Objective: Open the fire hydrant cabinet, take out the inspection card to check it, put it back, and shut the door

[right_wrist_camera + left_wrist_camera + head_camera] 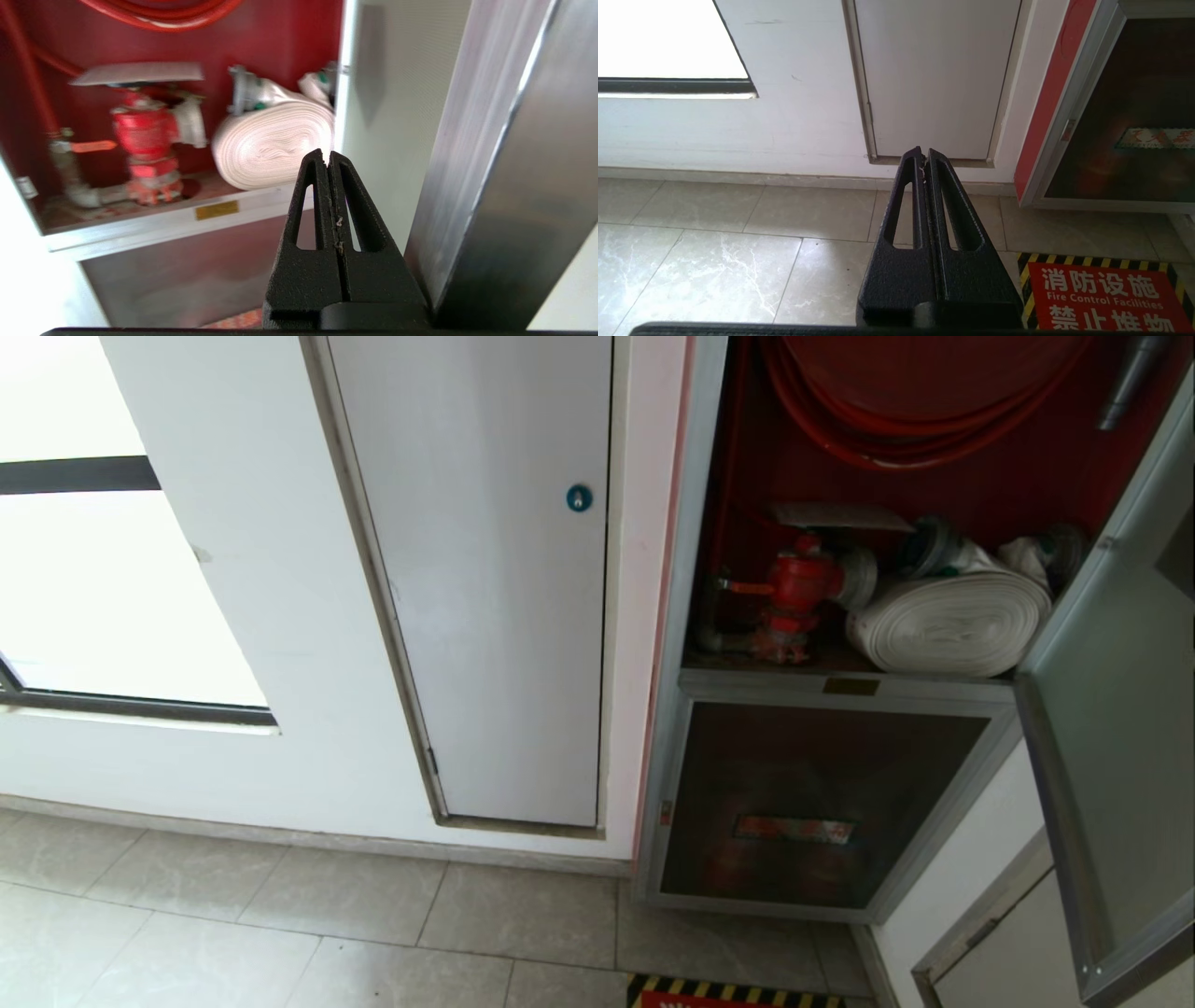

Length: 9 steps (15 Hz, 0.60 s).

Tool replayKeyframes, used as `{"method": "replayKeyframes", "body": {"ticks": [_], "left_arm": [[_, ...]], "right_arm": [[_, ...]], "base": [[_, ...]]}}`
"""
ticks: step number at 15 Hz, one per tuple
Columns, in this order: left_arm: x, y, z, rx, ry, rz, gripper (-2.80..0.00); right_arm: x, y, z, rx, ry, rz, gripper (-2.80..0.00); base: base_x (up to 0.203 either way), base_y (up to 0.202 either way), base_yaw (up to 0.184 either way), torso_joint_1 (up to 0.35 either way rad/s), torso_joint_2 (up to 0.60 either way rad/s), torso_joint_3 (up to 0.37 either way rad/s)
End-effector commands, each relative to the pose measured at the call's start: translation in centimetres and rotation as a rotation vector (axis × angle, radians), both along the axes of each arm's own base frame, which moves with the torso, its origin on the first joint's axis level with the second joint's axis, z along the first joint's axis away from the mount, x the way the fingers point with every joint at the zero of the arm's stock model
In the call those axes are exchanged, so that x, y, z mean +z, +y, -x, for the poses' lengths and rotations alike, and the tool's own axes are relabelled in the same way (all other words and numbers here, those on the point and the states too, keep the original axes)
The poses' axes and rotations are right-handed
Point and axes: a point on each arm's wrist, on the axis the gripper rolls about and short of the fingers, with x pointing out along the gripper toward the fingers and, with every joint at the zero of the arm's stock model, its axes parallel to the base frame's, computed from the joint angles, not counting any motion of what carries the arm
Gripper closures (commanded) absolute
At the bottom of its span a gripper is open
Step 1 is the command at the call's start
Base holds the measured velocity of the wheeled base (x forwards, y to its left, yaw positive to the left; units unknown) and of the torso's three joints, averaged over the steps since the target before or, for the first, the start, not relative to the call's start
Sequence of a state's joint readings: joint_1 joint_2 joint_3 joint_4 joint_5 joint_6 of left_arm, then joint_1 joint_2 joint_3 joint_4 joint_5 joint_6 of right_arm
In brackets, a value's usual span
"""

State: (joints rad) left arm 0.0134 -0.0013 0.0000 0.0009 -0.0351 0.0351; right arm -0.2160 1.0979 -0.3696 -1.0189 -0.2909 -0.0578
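- So, the fire hydrant cabinet (738, 457) sits on the right of the head view with its upper compartment open and red inside.
- Up top there's a red hose reel (924, 401). Under it on the left stands a red hydrant valve (798, 588), and a white rolled hose (952, 621) lies on its side just beside the valve, to the right.
- A small brass plate (850, 687) sits on the silver frame rail under that compartment.
- The door (1111, 709) is swung out on the right side. From here it reads as a greyish tinted pane in a silver frame.
- Below the open part is a smaller dark glass panel (803, 803) with a reddish label, and it's closed.
- Can't spot the inspection card in any view, so no idea where it is.
- The right gripper (328, 158) has its fingers pressed together with nothing between them. It's in front of the open compartment, aimed at the rolled hose, with the door's metal frame right beside it.
- The left gripper (923, 156) is pressed shut and empty too, hanging low over the floor tiles (714, 261) and facing the plain white panel door (485, 569) with the round blue lock (579, 497).
- Also there's a red floor sign (1104, 298) with yellow-black edging in front of the cabinet.
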Motion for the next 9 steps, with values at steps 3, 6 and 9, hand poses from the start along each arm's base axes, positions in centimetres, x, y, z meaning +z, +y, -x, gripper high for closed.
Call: {"method": "replayKeyframes", "body": {"ticks": [3, 6, 9], "left_arm": [[0.0, 0.0, 0.0, 0.0, 0.002, 0.0, 0.0], [0.0, 0.0, 0.0, 0.0, 0.0, 0.0, 0.0], [0.0, 0.0, 0.0, 0.0, 0.003, 0.0, 0.0]], "right_arm": [[-0.2, -1.0, 0.8, -0.087, -0.004, 0.0, 0.0], [-0.2, -1.4, 1.4, -0.13, -0.016, 0.002, 0.0], [-0.3, -2.0, 1.8, -0.181, -0.02, -0.01, 0.0]], "base": [[0.0, 0.0, 0.0, 0.0, 0.0, 0.0], [0.0, 0.0, 0.0, 0.0, 0.0, 0.0], [0.0, 0.0, 0.0, 0.0, 0.0, 0.0]]}}
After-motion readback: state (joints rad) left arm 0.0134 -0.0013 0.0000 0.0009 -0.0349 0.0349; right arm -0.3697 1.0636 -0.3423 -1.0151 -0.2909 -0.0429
